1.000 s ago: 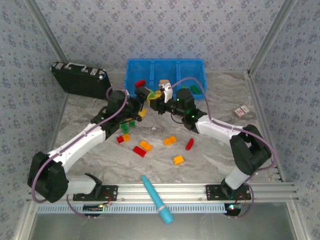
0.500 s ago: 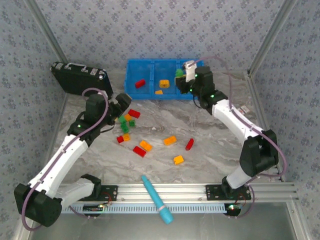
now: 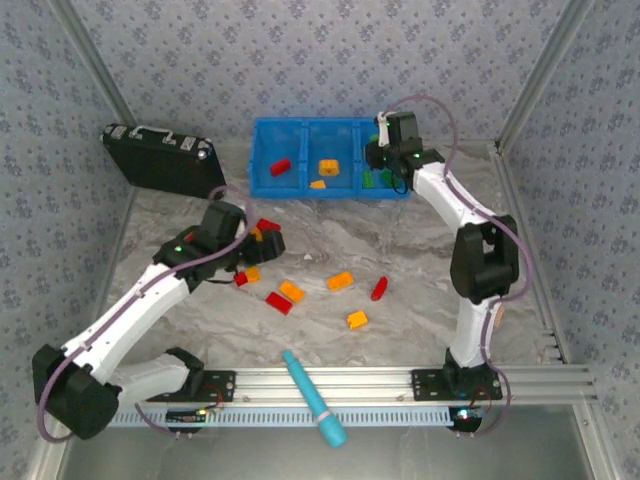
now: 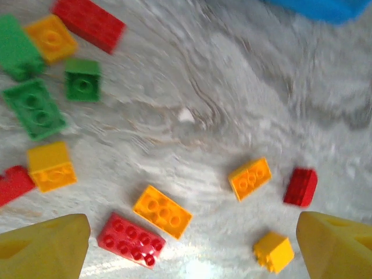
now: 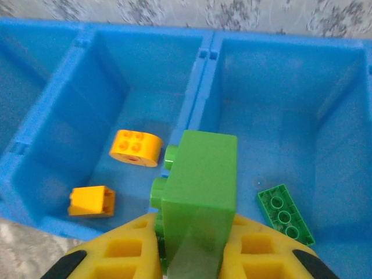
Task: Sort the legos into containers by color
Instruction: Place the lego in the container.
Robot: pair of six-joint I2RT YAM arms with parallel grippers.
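Right tool [image 5: 195, 247] tight on green brick [image 5: 200, 174] over blue bin [image 5: 200, 75]; left tool [image 4: 190, 247] wide apart above loose bricks [image 4: 162, 211].

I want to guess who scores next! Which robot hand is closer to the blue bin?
Right. The right gripper hangs over the blue bin, holding a green brick. The left gripper is over loose bricks on the table, in front of it.
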